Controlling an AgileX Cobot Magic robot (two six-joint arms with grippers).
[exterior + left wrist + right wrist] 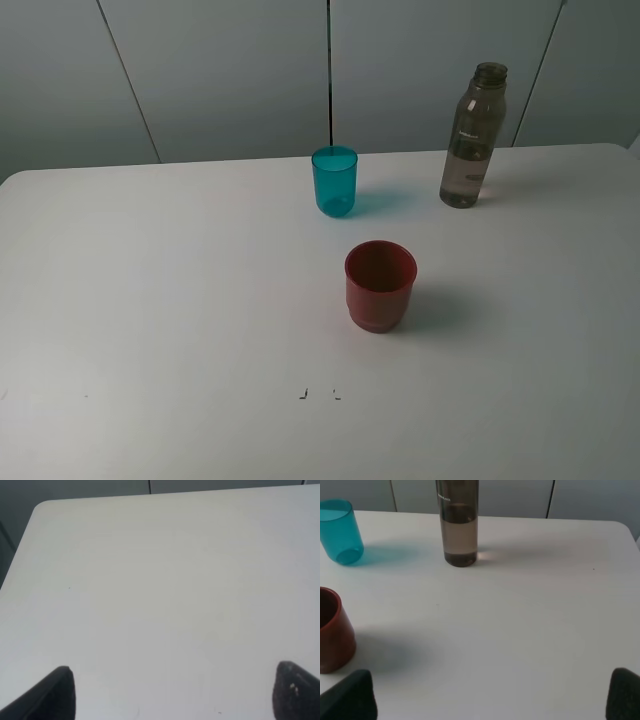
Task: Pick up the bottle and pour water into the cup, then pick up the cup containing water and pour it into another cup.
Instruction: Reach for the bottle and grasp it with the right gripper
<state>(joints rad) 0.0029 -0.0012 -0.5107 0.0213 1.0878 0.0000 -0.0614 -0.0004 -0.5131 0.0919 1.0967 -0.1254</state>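
The red cup stands upright on the white table. The teal cup stands behind the red cup, a little to the left. The bottle stands upright behind the red cup to the right, further away. The left claw and the right claw are both wide open and hold nothing

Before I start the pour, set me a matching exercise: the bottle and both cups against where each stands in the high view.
Things:
1. bottle
2. teal cup
3. red cup

Places:
A. centre, nearest the camera
B. back right
C. back centre

Pairs: 1-B, 2-C, 3-A
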